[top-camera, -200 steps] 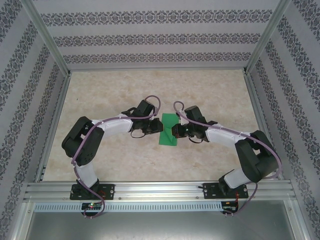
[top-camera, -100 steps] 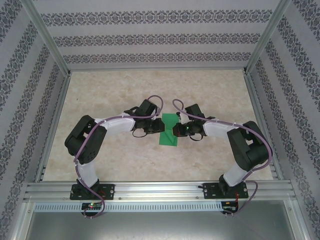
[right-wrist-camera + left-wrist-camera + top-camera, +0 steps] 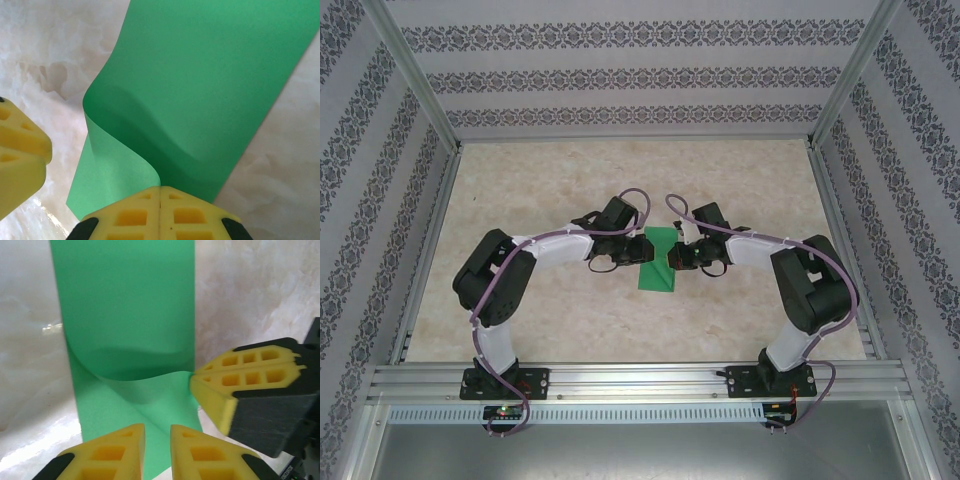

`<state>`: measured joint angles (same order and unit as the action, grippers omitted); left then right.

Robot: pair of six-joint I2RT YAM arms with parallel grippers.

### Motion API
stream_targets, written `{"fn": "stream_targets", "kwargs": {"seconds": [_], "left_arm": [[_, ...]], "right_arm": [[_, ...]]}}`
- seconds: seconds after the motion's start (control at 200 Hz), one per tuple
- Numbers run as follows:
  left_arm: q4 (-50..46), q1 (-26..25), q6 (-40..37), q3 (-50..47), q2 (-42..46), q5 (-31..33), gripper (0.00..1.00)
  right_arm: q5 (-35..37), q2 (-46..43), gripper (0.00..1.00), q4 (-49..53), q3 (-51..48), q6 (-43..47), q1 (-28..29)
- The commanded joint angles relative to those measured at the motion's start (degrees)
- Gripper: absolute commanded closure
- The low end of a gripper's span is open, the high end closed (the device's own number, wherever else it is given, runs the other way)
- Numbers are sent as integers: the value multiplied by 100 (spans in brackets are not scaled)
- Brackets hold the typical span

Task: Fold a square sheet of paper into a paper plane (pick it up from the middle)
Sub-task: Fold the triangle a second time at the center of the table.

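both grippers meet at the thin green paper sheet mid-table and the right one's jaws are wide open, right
No: the right gripper is shut, pinching the lifted edge of the thin green paper sheet, as the right wrist view shows. The left gripper does meet it mid-table.

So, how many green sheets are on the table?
1. The green sheet lies on the table between the left gripper and the right gripper, which lifts one edge. Another underneath could be hidden.

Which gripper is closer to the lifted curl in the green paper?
Right. The right gripper is shut on the green paper right at the curl; the left gripper sits just short of it, jaws slightly apart.
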<state>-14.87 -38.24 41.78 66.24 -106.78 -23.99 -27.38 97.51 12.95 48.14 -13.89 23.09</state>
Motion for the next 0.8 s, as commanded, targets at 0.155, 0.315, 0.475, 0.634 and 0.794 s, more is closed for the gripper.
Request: {"fn": "stream_targets", "kwargs": {"seconds": [0.155,0.315,0.475,0.634,0.794], "left_arm": [[-35,-131,-106,288,-232,-133,75],[-75,-131,-101,436,-348,-120,75],[-84,-135,-106,521,-422,-75,75],[-96,-138,-101,531,-438,18,76],[-88,-137,-96,517,-426,74,77]], "right_arm": [[-110,204,97,111,265,289,-127],[-160,292,96,131,327,317,-156],[-270,373,96,67,314,308,-158],[-180,391,96,31,293,279,-166],[-139,413,96,42,307,263,-165]]}}
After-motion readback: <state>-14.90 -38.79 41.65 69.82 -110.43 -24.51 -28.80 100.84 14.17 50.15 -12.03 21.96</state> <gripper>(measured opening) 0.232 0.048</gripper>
